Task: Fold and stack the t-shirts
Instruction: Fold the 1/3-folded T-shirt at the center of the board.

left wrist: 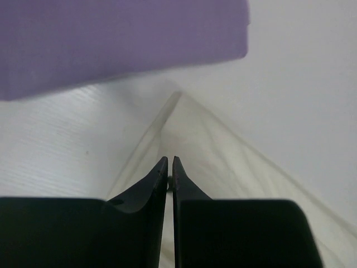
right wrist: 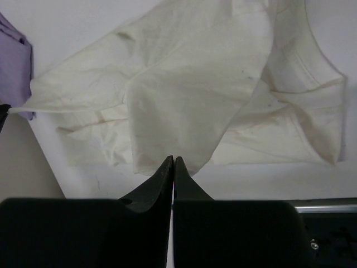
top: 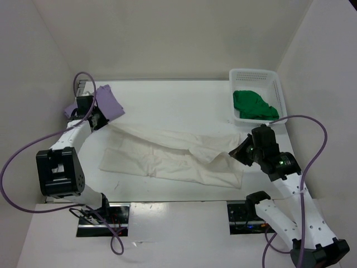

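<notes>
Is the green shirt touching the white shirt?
Apart. Top view: the green shirt sits in the basket, bare table between it and the white shirt.

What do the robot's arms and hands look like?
Both the left arm and right arm are white tubes with chunky black joints, each trailing a looping purple cable. The left hand and right hand are black, with two pointed fingers each.

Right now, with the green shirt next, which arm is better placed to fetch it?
Probably right: the right fingers, shut on the white shirt, are near the green shirt; the left fingers are far across.
</notes>
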{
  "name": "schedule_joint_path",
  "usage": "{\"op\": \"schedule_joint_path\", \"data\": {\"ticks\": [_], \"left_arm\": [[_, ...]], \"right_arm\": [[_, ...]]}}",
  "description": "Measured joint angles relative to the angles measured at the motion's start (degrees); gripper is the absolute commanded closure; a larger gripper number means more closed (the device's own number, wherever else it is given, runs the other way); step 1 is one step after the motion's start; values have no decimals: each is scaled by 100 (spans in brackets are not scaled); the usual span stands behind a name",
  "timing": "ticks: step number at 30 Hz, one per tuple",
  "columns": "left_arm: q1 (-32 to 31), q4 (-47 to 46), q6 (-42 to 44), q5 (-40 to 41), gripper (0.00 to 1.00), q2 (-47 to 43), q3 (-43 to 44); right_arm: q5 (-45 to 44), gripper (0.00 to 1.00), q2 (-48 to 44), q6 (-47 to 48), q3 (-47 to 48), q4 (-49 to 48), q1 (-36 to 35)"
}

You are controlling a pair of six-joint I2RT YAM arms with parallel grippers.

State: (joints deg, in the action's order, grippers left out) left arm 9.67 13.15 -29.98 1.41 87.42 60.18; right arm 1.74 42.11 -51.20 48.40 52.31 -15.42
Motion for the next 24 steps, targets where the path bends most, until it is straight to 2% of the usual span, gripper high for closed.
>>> {"op": "schedule_joint_path", "data": {"ticks": [3,5,7,8,10,12,16,18,19,20,22,24], "left_arm": [[2,44,2,201,85,17,-247],[2,101,0,321,79,20,-315],[2,120,-4,437,67,20,-319],[2,122,0,479,56,20,-317],[7,181,-24,542,42,24,-282],[7,221,-39,577,37,26,-225],[-35,313,-107,374,60,-76,-76],[-286,426,-151,343,69,-199,44],[-542,481,-164,302,71,-262,114],[-920,511,-170,205,76,-323,188],[-1829,509,-280,-2,79,-407,260],[-2946,435,-525,-308,81,-435,221]], "right_arm": [[0,97,31,-94,0,155,-120],[-17,97,109,-157,0,260,-186],[-63,95,166,-190,2,367,-223],[-109,93,186,-199,9,448,-243],[-155,82,203,-210,46,586,-267],[-203,78,212,-219,90,688,-278],[-271,73,216,-210,175,811,-321],[-358,73,262,-181,247,892,-323],[-411,73,310,-140,295,916,-326],[-444,79,363,-96,341,925,-326],[-479,87,522,35,385,844,-330],[-466,100,719,122,382,680,-348]]}}
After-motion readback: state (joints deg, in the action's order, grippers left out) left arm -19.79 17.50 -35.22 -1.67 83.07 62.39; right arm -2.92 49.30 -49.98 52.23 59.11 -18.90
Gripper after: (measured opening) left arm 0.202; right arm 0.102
